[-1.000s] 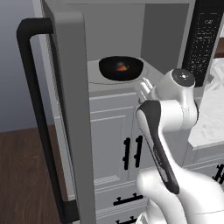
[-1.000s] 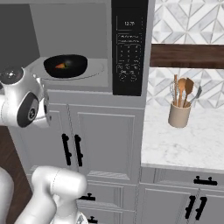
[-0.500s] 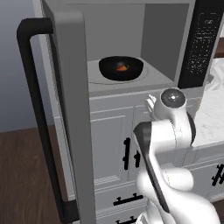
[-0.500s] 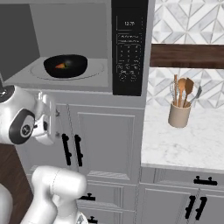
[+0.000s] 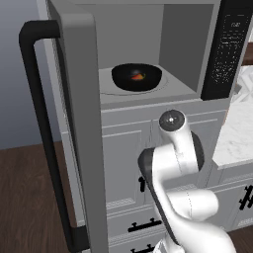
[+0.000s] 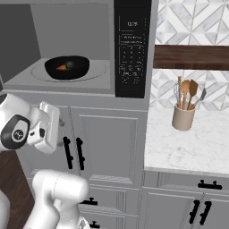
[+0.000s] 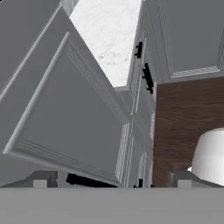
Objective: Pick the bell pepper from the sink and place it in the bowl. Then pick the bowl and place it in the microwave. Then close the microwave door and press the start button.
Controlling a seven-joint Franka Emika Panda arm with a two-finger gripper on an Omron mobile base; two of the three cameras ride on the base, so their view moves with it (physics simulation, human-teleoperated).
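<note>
Arm folded low, wrist bent, fingers (image 7: 40,179) spread wide w/ nothing between them.

even soft rendered light, faint shadows, no glare, slightly blurry.

Turntable (image 6: 96,71): round, light grey, on the microwave (image 6: 134,49) floor; the black bowl (image 6: 67,67) stands on it.
Bench (image 6: 197,143): white marble; a tan utensil holder (image 6: 183,117) stands on it.
</note>
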